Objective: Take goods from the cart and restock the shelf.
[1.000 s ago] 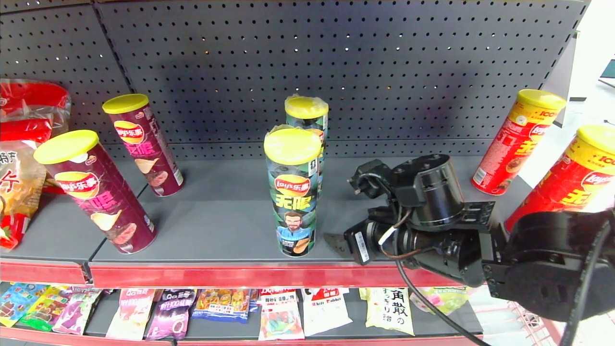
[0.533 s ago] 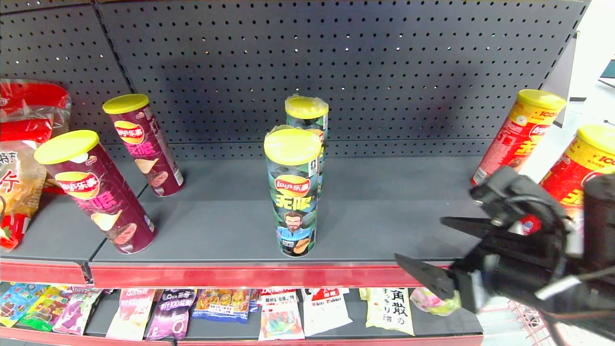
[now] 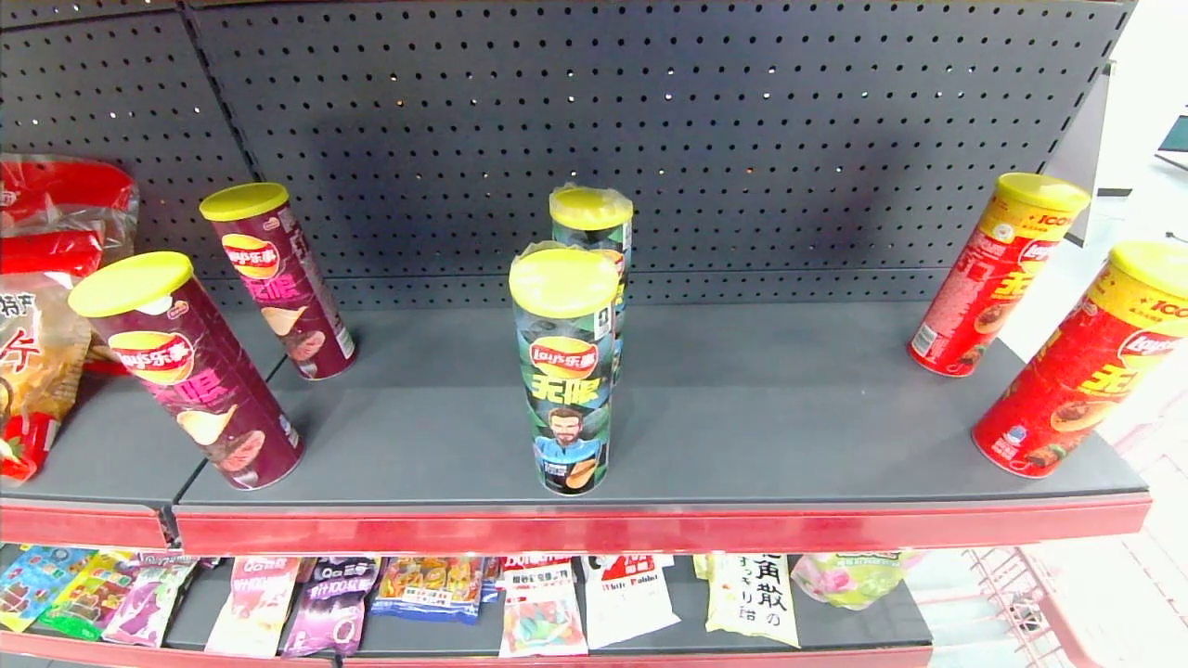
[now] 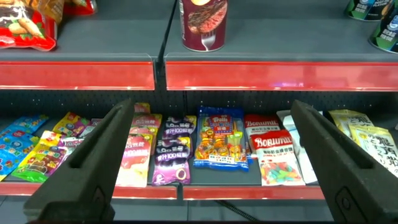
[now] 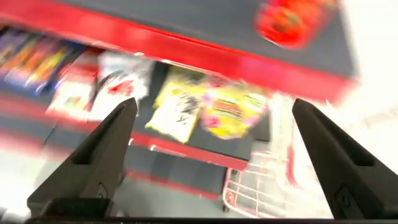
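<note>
Head view: front green can [image 3: 566, 371] bears a person's picture.

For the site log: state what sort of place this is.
Most likely a supermarket or convenience store aisle: a pegboard-backed shelf with red edge strips, chip cans standing on it, snack packets laid out underneath, and a wire cart beside.

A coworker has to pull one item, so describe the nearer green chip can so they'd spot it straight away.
On the grey shelf with the red front edge, two green cans stand upright in the middle, purple cans to their left, red ones to their right. Yours is the front one, nearest the edge, with a portrait on its label.
</note>
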Robot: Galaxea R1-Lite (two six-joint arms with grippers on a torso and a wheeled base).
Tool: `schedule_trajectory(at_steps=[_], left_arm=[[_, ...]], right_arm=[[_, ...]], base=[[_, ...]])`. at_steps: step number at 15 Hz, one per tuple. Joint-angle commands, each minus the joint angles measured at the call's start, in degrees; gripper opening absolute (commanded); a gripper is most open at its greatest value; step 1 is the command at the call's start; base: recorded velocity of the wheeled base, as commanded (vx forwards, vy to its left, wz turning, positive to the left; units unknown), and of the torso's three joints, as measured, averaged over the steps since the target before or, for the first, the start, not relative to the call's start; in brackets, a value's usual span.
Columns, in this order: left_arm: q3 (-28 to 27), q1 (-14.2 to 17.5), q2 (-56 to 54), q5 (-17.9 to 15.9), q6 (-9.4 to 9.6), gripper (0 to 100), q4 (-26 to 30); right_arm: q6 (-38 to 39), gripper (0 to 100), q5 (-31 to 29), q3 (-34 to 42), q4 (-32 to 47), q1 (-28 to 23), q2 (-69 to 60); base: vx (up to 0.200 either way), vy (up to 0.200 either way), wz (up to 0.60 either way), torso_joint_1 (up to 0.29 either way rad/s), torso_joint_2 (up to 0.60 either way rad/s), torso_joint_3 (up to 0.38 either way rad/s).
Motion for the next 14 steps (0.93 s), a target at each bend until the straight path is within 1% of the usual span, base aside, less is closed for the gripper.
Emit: schedule_trajectory(at_steps=[1,2,3,4,5,6,7,9,10,11,12,14], left_arm=[[0.01,0.02,0.07,0.01,-0.06,100,0.02],[0.01,0.02,0.07,0.01,-0.06,100,0.02],[0.01,0.02,0.07,0.01,0.02,100,0.02],[0.01,0.02,0.07,0.01,-0.06,100,0.02],[0.01,0.02,0.07,0.01,0.02,100,0.02],[0.01,0.02,0.07,0.01,0.02,100,0.02],[0.01,0.02,0.07,0.01,-0.06,100,0.02],[0.01,0.02,0.07,0.01,-0.06,100,0.02],[0.01,0.02,0.07,0.01,-0.06,100,0.02],[0.01,0.02,0.07,0.01,-0.06,100,0.02],[0.01,0.02,0.07,0.01,-0.06,100,0.02],[0.01,0.02,0.07,0.01,0.02,100,0.02]], right_arm=[[10.60,100,1.09,4.98,2.85,-7.38,-13.09],[15.61,100,0.21,4.89,2.67,-5.36,-15.38],[15.70,100,1.00,5.07,2.41,-4.22,-17.49],[13.68,100,2.67,5.95,0.74,-4.40,-17.49],[12.62,100,4.34,8.06,-3.83,-4.40,-17.49],[11.74,100,7.68,9.29,-7.52,-4.40,-17.49],[11.39,100,11.55,9.11,-6.64,-4.40,-17.49],[10.69,100,11.99,9.20,-6.73,-4.40,-17.49],[12.80,100,8.12,9.29,-7.08,-4.40,-17.58],[12.62,100,1.53,9.46,-7.08,-4.40,-17.58],[9.46,100,-3.21,9.64,-6.12,-4.40,-17.58],[10.42,100,-2.77,9.55,-4.62,-4.40,-17.58]], base=[[0.000,0.000,0.00,0.000,0.00,0.000],[0.000,0.000,0.00,0.000,0.00,0.000],[0.000,0.000,0.00,0.000,0.00,0.000],[0.000,0.000,0.00,0.000,0.00,0.000],[0.000,0.000,0.00,0.000,0.00,0.000],[0.000,0.000,0.00,0.000,0.00,0.000],[0.000,0.000,0.00,0.000,0.00,0.000],[0.000,0.000,0.00,0.000,0.00,0.000],[0.000,0.000,0.00,0.000,0.00,0.000],[0.000,0.000,0.00,0.000,0.00,0.000],[0.000,0.000,0.00,0.000,0.00,0.000],[0.000,0.000,0.00,0.000,0.00,0.000]])
